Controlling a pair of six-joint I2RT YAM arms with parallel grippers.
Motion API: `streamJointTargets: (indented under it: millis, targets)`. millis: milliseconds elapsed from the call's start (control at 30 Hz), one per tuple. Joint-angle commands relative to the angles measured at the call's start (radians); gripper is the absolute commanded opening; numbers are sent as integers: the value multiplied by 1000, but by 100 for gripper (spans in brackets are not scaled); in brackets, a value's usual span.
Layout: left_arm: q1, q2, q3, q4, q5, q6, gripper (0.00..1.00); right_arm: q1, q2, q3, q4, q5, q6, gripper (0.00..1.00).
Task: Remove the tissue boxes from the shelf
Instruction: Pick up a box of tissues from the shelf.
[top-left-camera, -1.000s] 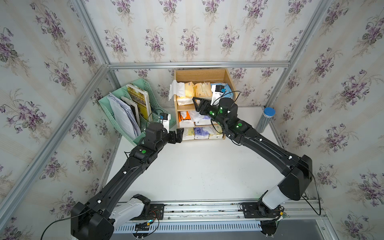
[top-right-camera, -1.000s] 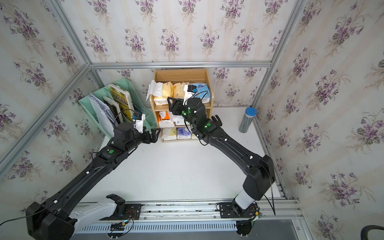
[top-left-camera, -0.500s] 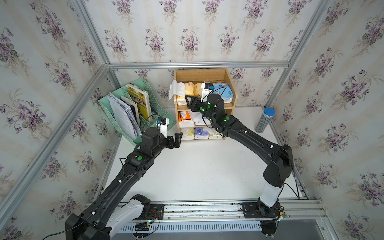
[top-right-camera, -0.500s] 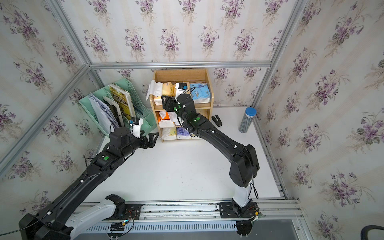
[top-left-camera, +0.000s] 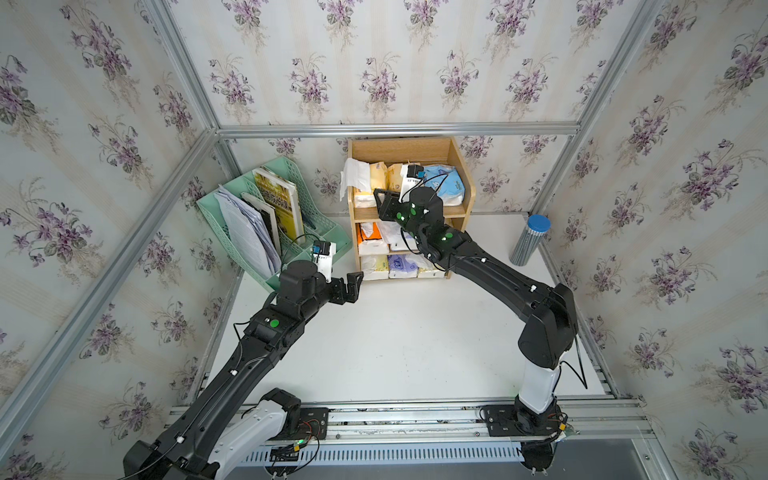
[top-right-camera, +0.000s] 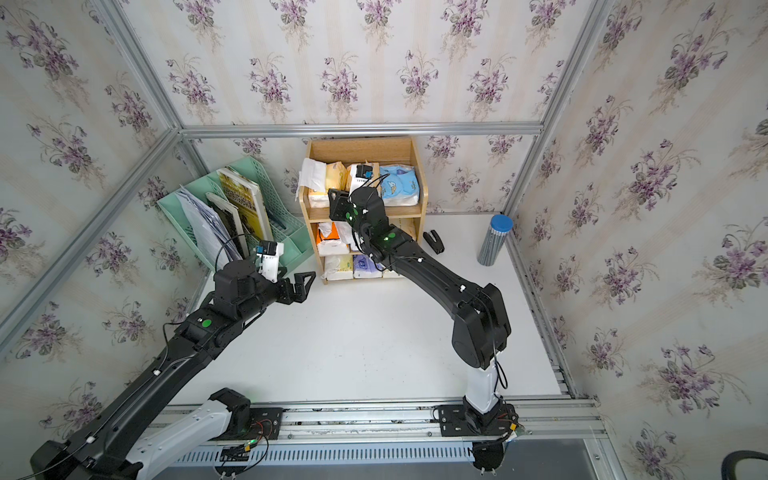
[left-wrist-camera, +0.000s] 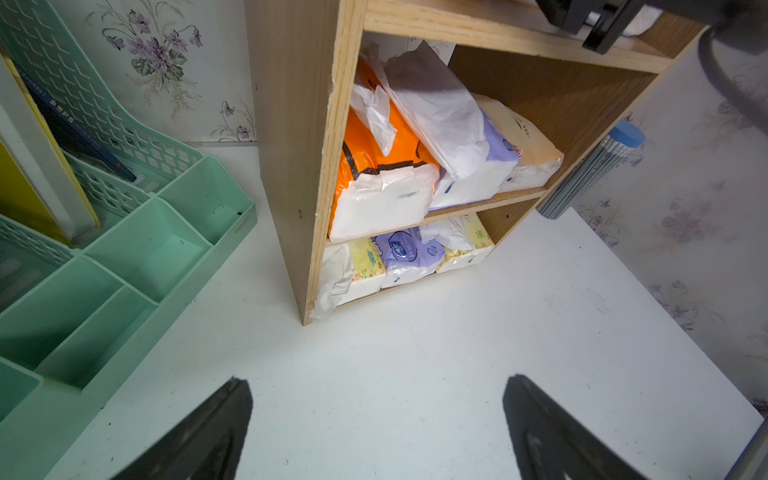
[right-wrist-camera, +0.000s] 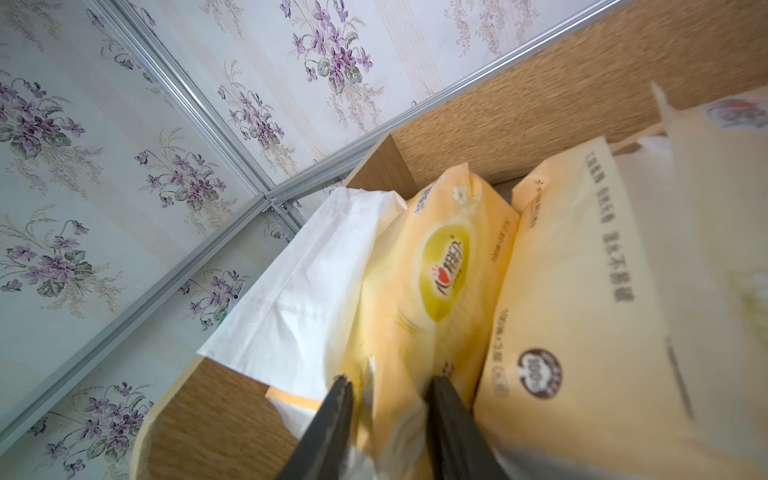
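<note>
Right gripper (right-wrist-camera: 390, 411) pinches the yellow tissue pack (right-wrist-camera: 440, 270) on top of the shelf (right-wrist-camera: 540, 104) — left gripper (left-wrist-camera: 376, 380) spread wide.

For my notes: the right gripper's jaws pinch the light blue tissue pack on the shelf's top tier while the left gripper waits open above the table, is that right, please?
Not quite: the right wrist view shows the right gripper pinching the yellow tissue pack, not the light blue one. The rest holds: top tier of the shelf, left gripper open above the table.
</note>
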Motion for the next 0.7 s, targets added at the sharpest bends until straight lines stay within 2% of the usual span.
streamJointTargets:
  millis: [0, 67, 300, 667]
  targets:
    - [-1, -11, 8, -12, -2, 0, 99, 5, -23, 0, -18, -27, -17, 26]
    - [-2, -19, 10, -20, -1, -2, 99, 5, -36, -2, -26, -32, -25, 15]
    - [-4, -51, 26, -41, -6, -27, 99, 5, -82, -3, -49, -54, -43, 0]
    - [-51, -84, 87, -106, -19, -78, 99, 5, -183, -106, -19, -88, -36, 0]
